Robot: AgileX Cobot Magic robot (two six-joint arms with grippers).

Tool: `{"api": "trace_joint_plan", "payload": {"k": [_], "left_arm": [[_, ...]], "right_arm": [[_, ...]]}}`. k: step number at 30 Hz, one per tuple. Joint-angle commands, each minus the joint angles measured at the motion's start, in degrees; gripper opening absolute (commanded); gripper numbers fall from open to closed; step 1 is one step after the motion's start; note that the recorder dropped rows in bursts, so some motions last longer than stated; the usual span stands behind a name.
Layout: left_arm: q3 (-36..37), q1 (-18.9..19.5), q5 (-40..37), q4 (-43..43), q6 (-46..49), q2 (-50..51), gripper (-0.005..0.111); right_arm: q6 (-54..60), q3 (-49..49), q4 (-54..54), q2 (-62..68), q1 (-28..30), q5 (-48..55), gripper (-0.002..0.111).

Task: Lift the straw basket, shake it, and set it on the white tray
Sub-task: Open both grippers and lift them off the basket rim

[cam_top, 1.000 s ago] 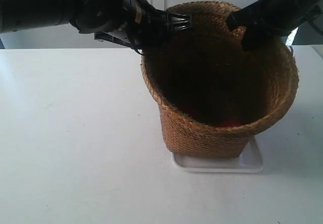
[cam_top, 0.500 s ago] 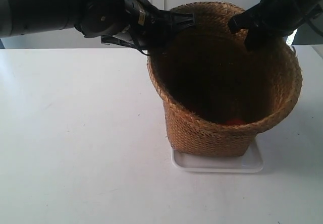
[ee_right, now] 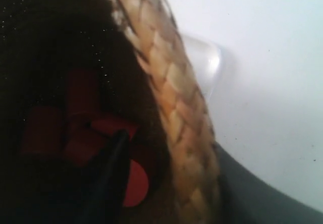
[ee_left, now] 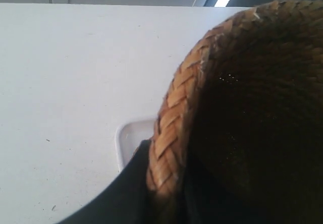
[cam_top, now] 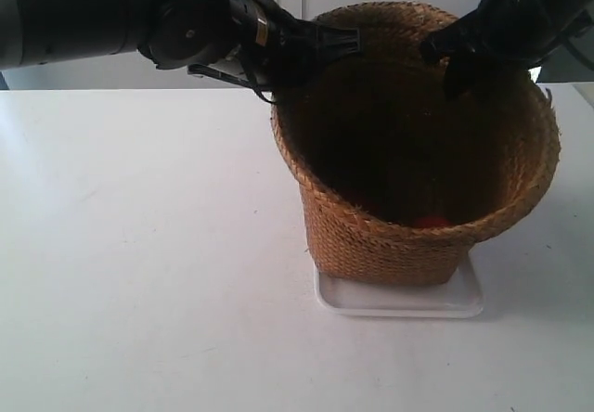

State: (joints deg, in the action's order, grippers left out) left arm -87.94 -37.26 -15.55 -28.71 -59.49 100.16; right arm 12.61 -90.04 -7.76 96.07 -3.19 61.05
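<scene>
exterior view: large round brown woven-straw basket [cam_top: 418, 180] sits over the flat glossy white rectangular tray [cam_top: 399, 302], base covering most of the tray, only the tray's near rim and corners showing. can't tell if the base is fully down on the tray or a touch above it. basket looks slightly tipped. white desk [cam_top: 139, 245] carries the tray.

black arm at the exterior view's left [cam_top: 186, 22] and black arm at the exterior view's right [cam_top: 506, 18] both reach to the braided rim, high above the tray, on opposite sides.

left wrist view: left tool [ee_left: 164, 183] is clamped across the rim, one finger outside, one inside. a tray corner shows below. right wrist view: right tool [ee_right: 169, 153] is opening around the rim, inner finger down inside the basket, above some red pieces [ee_right: 75, 123] at the bottom.

risks, judged:
- letting go while the base is off-level or only partly over the tray: the tall basket could rock or tip off the tray's low rim.
- one tool freeing before the other: the basket gets dragged sideways and the light tray slides with it.
- soft woven rim: a finger may snag in the braid on withdrawal and lift or tilt the basket.
- basket base nearly as wide as the tray, so little margin. a small offset leaves the base riding on the tray's rim.
</scene>
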Motion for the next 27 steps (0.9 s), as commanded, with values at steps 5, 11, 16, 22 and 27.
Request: {"api": "trace_joint_plan", "payload": {"k": [5,11,16,22,27], "left_arm": [[-0.8,-0.1,-1.3,0.4,0.3,-0.7,0.069],[-0.8,0.0,-6.4,-0.8,1.6,-1.8,0.073],[-0.8,0.0,-9.5,-7.7,1.6,-6.0,0.073],[-0.8,0.0,-15.2,-10.8,1.6,-9.1,0.073],[-0.8,0.0,-17.7,-11.2,1.7,-10.6,0.073]], "right_arm": [[-1.0,-0.2,-1.8,-0.6,-0.1,-0.1,0.064],[-1.6,-0.2,0.1,-4.9,-0.1,-1.4,0.064],[-3.9,-0.2,2.3,-8.8,-0.1,-2.4,0.064],[-5.4,-0.2,2.4,-12.9,-0.1,-2.4,0.064],[-5.4,-0.2,2.4,-15.4,-0.1,-2.4,0.063]]}}
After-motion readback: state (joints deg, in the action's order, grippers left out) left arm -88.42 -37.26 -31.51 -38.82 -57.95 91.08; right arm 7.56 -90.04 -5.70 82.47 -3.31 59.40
